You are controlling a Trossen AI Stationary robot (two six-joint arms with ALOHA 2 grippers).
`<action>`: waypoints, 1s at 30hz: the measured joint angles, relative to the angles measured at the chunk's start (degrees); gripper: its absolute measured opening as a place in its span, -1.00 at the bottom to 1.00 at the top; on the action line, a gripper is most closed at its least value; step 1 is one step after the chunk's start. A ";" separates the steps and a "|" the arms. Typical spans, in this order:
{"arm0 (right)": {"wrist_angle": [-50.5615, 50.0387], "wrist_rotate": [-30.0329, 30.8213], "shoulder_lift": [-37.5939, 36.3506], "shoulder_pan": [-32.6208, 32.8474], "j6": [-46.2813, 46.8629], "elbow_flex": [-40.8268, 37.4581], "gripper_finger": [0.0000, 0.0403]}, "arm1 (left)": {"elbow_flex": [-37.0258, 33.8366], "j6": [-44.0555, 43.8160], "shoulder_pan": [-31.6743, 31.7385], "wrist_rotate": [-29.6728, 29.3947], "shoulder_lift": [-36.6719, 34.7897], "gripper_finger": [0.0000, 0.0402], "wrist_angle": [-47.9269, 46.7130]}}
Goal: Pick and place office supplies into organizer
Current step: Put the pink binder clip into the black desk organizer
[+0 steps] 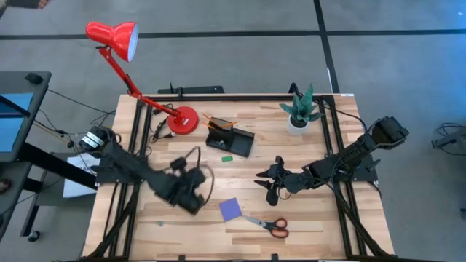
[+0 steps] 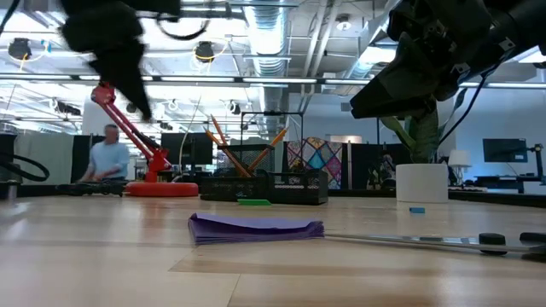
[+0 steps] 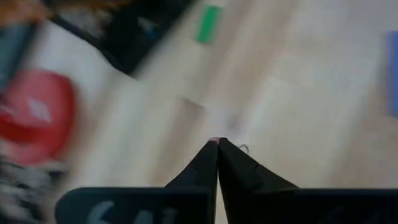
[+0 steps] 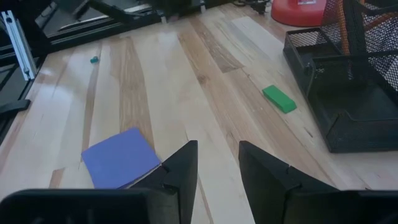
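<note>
Left gripper (image 3: 217, 144), fingers together on a small thin thing, could skid across the bare wood just below; right gripper (image 4: 217, 163), fingers apart (idle), could nudge the purple notepad (image 4: 121, 157) beside it.

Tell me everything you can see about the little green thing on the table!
The small green rectangular eraser is a flat, solid block with a smooth, matte look. It lies flat on the light wooden table, just in front of the black wire-mesh organizer, close to it but not touching. Nothing rests on it and no gripper holds it. In the high view it sits between the organizer and the purple square notepad, well apart from the notepad.
</note>
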 joint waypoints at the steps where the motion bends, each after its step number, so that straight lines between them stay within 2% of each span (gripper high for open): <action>1: 0.02 0.00 0.00 0.00 0.02 0.00 -0.45 | 1.02 3.60 2.19 -0.99 0.00 -0.99 -1.04; 4: 0.06 0.00 0.00 0.01 0.05 0.00 -0.45 | 3.33 15.42 9.95 -1.13 0.00 -0.99 0.01; 7: 0.06 0.00 0.00 0.02 0.07 0.00 -0.45 | 3.53 27.22 17.89 0.45 -0.04 -1.00 6.99; 10: 0.06 0.00 0.00 0.02 0.07 0.00 -0.45 | 3.51 37.24 25.52 6.18 -0.04 -1.00 15.63; 13: 0.08 0.00 0.00 0.02 0.11 0.00 -0.45 | 2.31 43.40 31.62 12.31 -0.07 -1.00 23.45; 15: 0.33 0.00 0.01 0.07 0.11 0.00 -0.45 | 1.56 44.13 34.66 14.37 -0.07 -1.00 24.60; 20: 0.12 -0.02 0.57 0.13 0.04 -0.02 -0.45 | 1.37 44.84 39.02 14.58 0.59 -1.00 23.69; 26: -0.13 0.28 0.57 -0.76 0.02 -0.02 -0.45 | 1.36 44.87 40.19 17.41 0.55 -1.00 23.87; 30: -0.18 0.55 0.57 -1.31 0.02 -0.02 -0.45 | -3.11 43.62 39.18 18.47 0.48 -1.00 28.99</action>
